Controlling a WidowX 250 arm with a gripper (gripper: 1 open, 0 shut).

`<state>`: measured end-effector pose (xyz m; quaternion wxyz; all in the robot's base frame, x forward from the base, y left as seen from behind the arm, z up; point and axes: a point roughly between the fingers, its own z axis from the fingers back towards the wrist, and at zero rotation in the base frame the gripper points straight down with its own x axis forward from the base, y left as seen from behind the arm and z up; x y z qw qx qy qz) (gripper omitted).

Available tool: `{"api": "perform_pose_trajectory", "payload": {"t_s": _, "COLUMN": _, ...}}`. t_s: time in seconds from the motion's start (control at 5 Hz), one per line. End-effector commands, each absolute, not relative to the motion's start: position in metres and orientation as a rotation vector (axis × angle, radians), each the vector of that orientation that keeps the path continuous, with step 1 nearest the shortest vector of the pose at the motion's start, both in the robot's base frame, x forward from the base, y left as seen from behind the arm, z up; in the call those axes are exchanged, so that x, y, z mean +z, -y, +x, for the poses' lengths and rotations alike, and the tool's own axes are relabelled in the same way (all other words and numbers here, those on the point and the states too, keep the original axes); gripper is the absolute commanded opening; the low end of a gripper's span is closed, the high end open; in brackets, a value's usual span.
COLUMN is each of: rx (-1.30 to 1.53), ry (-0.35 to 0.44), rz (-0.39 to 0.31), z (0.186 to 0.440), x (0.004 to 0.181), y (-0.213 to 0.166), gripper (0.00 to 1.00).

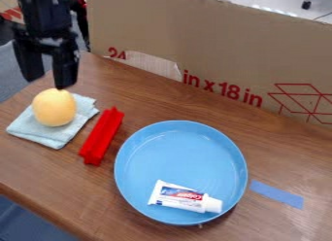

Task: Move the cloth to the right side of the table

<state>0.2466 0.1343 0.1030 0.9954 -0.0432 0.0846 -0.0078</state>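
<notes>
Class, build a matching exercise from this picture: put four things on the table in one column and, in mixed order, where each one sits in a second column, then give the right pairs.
Column one:
1. orange ball
2. toothpaste tube
3. red block
4. gripper

Column two:
A. lying in the blue plate
B. resting on the cloth
C. open, hanging above the ball
D. on the table, between cloth and plate

Pairs: 1-B, 2-A, 3-D, 4-C
</notes>
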Motion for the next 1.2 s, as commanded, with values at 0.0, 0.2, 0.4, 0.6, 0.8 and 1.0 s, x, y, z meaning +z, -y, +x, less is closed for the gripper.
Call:
{"api": "perform_pose_trajectory", "payload": {"t_s": 0.0, "rx": -0.001, "ry": -0.101, "rz": -0.051, "z": 0.26, "x": 0.116, "y": -0.155, "gripper": 1.0}}
{"api": "perform_pose_trajectory", "payload": {"t_s": 0.2, "rx": 0.026, "ry": -0.083, "rz": -0.042, "z": 0.266, "x": 0.116, "y": -0.177, "gripper": 1.0}}
{"api": "perform_pose_trajectory", "payload": {"t_s": 0.4, "rx": 0.03, "ry": -0.088, "rz": -0.045, "z": 0.266, "x": 0.119, "y": -0.186, "gripper": 1.0}}
{"api": "perform_pose_trajectory", "payload": {"t_s": 0.6, "rx": 0.017, "ry": -0.098, "rz": -0.049, "z": 0.258, "x": 0.112, "y": -0.188, "gripper": 1.0}}
{"api": "perform_pose_trajectory", "payload": {"t_s": 0.8, "rx": 0.021, "ry": -0.103, "rz": -0.044, "z": 0.252, "x": 0.099, "y": -0.196, "gripper": 1.0}}
{"api": "perform_pose_trajectory", "payload": {"t_s": 1.0, "rx": -0.021, "ry": -0.099, "rz": -0.047, "z": 0.254, "x": 0.089, "y": -0.183, "gripper": 1.0}}
